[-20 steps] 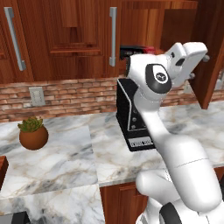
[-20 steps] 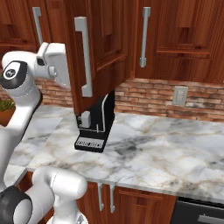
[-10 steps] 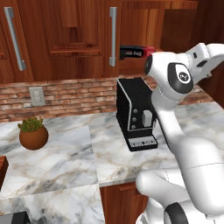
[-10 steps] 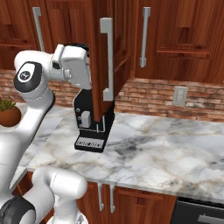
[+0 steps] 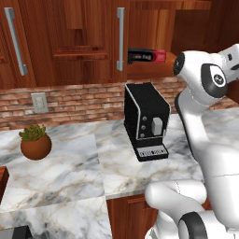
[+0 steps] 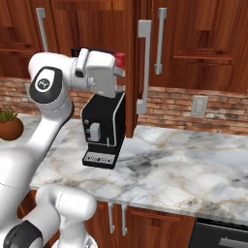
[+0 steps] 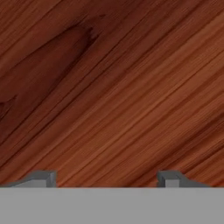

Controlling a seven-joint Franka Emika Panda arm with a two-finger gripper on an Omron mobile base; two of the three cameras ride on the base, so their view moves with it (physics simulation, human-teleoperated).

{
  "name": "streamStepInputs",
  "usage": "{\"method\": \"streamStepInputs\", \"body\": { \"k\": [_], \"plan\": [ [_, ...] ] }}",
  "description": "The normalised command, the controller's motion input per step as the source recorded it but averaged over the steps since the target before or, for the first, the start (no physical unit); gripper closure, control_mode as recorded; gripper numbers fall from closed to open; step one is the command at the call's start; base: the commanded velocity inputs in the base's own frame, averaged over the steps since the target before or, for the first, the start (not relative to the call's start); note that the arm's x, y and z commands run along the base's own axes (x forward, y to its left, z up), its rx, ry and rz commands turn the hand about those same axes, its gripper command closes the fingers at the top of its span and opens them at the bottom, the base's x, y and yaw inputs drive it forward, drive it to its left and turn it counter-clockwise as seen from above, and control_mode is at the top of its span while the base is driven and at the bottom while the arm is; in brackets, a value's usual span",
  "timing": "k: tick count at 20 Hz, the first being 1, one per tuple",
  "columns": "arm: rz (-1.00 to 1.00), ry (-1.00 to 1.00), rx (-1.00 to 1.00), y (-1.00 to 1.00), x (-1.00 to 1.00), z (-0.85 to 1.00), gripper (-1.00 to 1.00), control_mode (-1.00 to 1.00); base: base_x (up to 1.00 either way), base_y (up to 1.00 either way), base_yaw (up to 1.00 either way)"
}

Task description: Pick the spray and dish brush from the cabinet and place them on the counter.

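One long black-and-red box (image 5: 146, 56) is all that can be made out inside the cabinet (image 5: 84, 42); it lies on the wooden shelf just behind the edge of a door, above the coffee machine (image 5: 146, 120). Neither the spray nor the dish brush can be picked out on that shelf from the base cameras. The cabinet is reddish-brown with panelled doors and grey bar handles (image 5: 120, 38), and in the right base view one door (image 6: 140, 63) stands swung out toward the room, its long grey handle facing the camera.

The gripper (image 7: 106, 179) is raised to cabinet height, and through the hand camera its two small fingertips (image 7: 43, 178) stand far apart with nothing between them, close against a plain surface of red wood grain. In the right base view the white hand (image 6: 99, 72) sits just above the coffee machine and in front of the red end of the box.

Below, the counter (image 6: 193, 164) of white-grey marble carries the black coffee machine near its back edge, and a small potted plant (image 5: 35, 142) stands well to the left of it. Behind them runs a brick backsplash with a pale wall outlet (image 5: 39, 102).
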Motion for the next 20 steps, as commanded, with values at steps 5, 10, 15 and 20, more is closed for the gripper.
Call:
{"method": "streamStepInputs", "body": {
  "k": [5,10,15,20],
  "plan": [
    [0.00,-0.10,0.05,-0.64,-0.14,0.00,-1.00,-1.00,0.00,0.00,0.00],
    [0.00,-0.10,0.07,-0.60,-0.15,0.00,-1.00,-1.00,0.00,0.00,0.00],
    [0.00,-0.10,0.10,-0.29,-0.31,0.00,-1.00,-1.00,0.00,0.00,0.00],
    [0.03,-0.07,0.05,0.11,-0.33,0.00,-1.00,-1.00,0.00,0.00,0.00]
  ]
}}
